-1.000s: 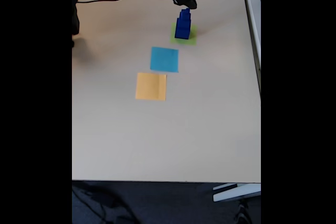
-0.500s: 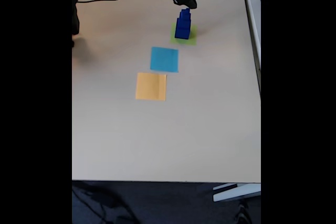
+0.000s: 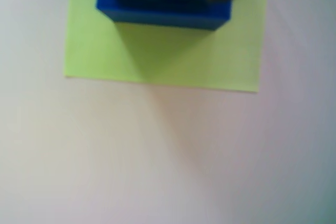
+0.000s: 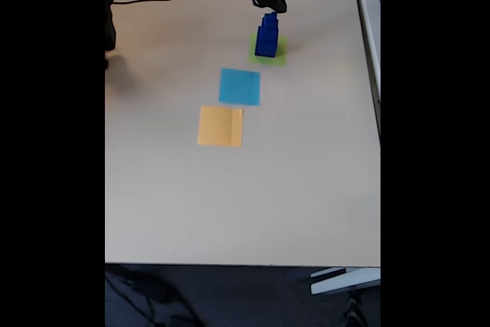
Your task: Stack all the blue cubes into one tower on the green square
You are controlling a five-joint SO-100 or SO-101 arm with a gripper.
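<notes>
- Nothing has visibly moved since the earlier frames.
- The claw (image 4: 273, 7) hovers just above the tower (image 4: 267, 35), which stands upright on the green square (image 4: 279, 56), at the far end of the surface (image 4: 230, 204).
- Whether the claw is parted or closed, I cannot tell.

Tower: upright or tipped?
Upright. In the fixed view the tower rises as a straight stepped blue column on the green square, with the gripper just above its top.

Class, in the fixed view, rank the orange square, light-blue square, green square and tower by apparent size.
1. orange square
2. light-blue square, only slightly smaller
3. green square, partly covered by the tower; these two look too similar to rank.
</notes>
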